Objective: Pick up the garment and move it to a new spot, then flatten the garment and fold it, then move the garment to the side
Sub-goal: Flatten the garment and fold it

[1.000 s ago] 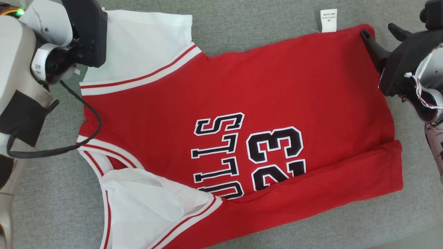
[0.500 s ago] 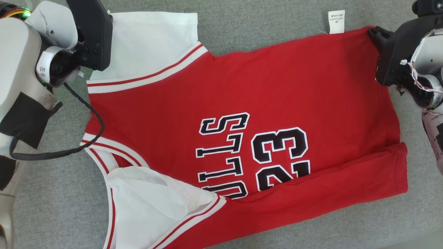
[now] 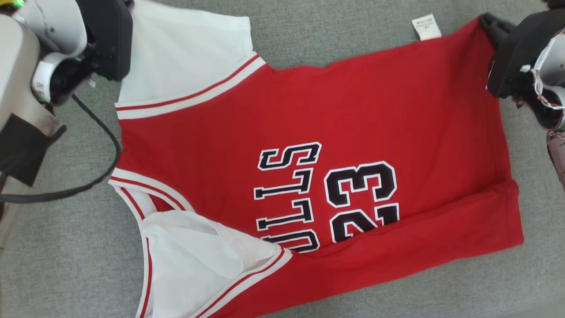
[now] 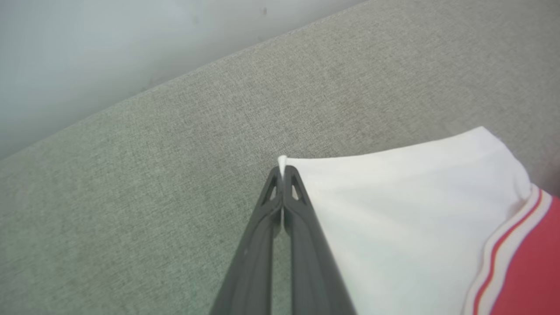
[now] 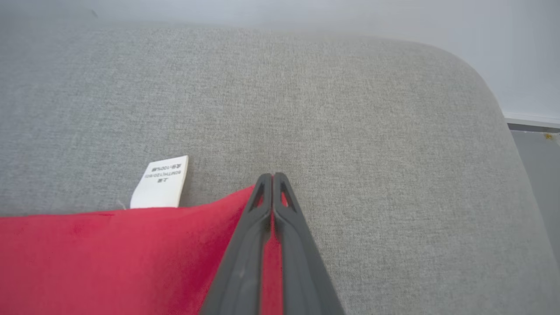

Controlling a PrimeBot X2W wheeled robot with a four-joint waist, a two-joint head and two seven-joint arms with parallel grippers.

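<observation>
Clearly the jersey [image 3: 309,132] is soft, light and floppy, lying spread across the cushion [image 3: 353,26] toward its far edge. The left gripper [image 4: 282,173] pinches the white sleeve corner, the right gripper [image 5: 272,179] the red hem corner; corners look the best hold.

Plain indoor room, grey fabric surface [image 5: 350,109], pale wall [image 4: 87,43]

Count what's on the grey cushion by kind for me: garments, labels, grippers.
Garments: 1, the red and white jersey
Labels: 1, a white care label at the jersey's far edge
Grippers: 2, the left gripper shut on a white sleeve corner, the right gripper shut on a red corner
Total: 4
</observation>
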